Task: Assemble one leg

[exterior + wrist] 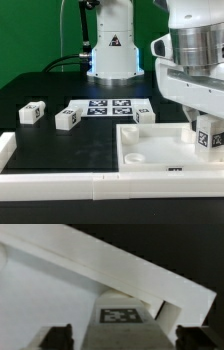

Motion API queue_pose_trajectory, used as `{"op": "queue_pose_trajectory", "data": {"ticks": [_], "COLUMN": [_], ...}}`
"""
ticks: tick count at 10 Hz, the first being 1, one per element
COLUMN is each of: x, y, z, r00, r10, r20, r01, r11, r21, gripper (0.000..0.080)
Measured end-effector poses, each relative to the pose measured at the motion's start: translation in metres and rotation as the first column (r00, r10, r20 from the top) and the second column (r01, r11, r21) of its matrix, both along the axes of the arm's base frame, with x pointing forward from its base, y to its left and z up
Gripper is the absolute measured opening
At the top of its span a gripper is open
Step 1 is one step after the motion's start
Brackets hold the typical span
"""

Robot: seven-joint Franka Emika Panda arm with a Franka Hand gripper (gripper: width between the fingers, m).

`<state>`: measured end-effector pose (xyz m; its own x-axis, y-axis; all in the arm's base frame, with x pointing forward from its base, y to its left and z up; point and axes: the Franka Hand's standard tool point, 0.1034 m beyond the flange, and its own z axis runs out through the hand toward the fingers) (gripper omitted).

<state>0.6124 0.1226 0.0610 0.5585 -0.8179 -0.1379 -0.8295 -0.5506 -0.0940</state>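
At the right of the frame, the hand (208,140) is open around the leg (208,137) over the panel (150,150); the leg looks light, rigid and smooth, best gripped across its flat side faces.

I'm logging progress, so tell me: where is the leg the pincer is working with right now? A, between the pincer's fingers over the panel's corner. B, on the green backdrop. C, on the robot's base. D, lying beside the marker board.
A: the tagged leg sits between the fingers of the pincer above the panel; the wrist view shows it centred there too.
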Motion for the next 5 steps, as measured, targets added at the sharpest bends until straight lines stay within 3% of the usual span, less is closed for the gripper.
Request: {"op": "queue_pose_trajectory", "data": {"ticks": [1,2,5], "x": [-0.0002,-0.0006,0.0004], "y": [0.001,0.0019,0.0021], "z": [0.0,-0.0001,0.0008], "r00": [0.992,0.963,0.804], "r10": [0.121,0.268,0.59], "r20": [0.02,0.041,0.076], "r01": [-0.121,-0.267,-0.586], "r11": [0.993,0.964,0.808], "r21": [-0.002,-0.017,-0.063], "gripper": [0.0611,0.0642,0.0647]}}
